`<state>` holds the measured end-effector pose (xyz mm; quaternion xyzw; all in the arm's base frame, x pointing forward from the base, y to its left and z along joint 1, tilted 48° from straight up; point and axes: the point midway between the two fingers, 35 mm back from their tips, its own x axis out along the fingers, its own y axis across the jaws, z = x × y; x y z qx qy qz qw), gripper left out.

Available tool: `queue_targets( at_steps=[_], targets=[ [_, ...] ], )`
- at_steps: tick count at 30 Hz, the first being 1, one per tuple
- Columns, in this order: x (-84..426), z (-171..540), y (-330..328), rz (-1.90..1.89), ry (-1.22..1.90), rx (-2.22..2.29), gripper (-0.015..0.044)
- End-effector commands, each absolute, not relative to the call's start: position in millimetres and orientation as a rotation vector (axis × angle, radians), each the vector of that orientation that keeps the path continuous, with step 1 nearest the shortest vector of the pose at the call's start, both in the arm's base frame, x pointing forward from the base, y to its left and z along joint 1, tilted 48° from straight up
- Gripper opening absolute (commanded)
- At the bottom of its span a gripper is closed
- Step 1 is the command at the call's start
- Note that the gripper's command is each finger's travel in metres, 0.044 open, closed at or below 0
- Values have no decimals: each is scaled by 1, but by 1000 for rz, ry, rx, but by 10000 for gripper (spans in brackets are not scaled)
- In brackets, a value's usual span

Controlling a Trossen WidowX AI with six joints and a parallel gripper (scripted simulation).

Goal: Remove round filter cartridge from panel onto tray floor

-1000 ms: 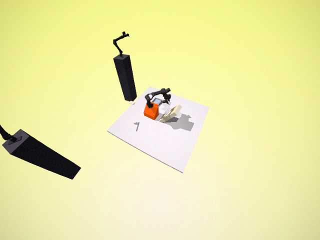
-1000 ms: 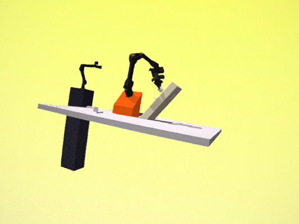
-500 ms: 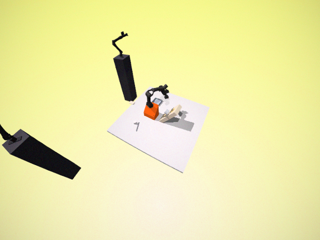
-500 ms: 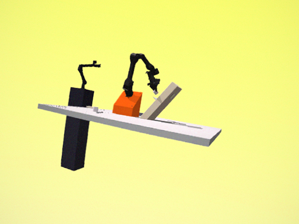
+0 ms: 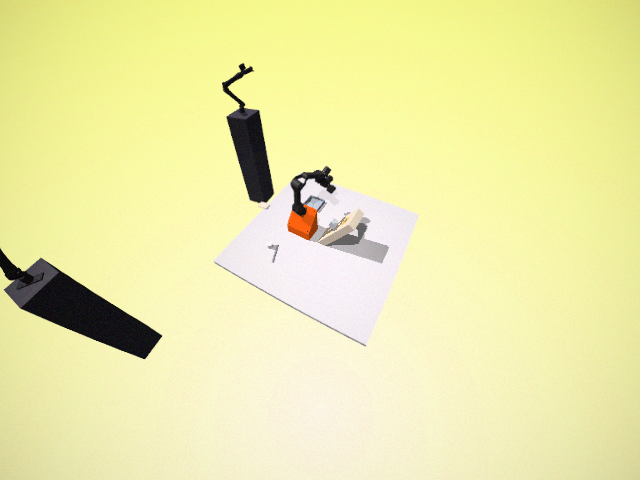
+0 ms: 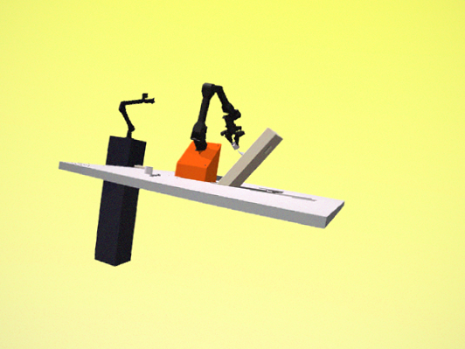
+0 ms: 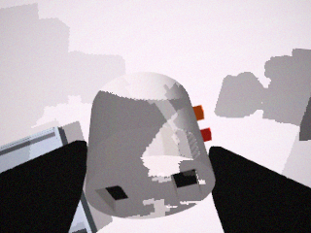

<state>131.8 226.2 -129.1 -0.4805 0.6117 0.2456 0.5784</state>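
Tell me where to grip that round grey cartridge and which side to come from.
Grip the cartridge across its curved side wall, coming at the slotted end face. The claw is shut on it this way now, one finger on each flank. The round body offers opposite sides to squeeze, while the two slots on its face look too narrow for these fingers.

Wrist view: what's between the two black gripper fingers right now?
The pale grey round filter cartridge, two dark slots on its near face, fills the gap between the black fingers in the wrist view; the gripper is clamped on it.
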Motion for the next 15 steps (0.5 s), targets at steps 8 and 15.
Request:
queue_targets(
  at_steps=[8,15],
  targets=[
    [54,-179,216,835,1475,-1203,0],
    [8,-204,197,1005,1501,-1251,0]
  ],
)
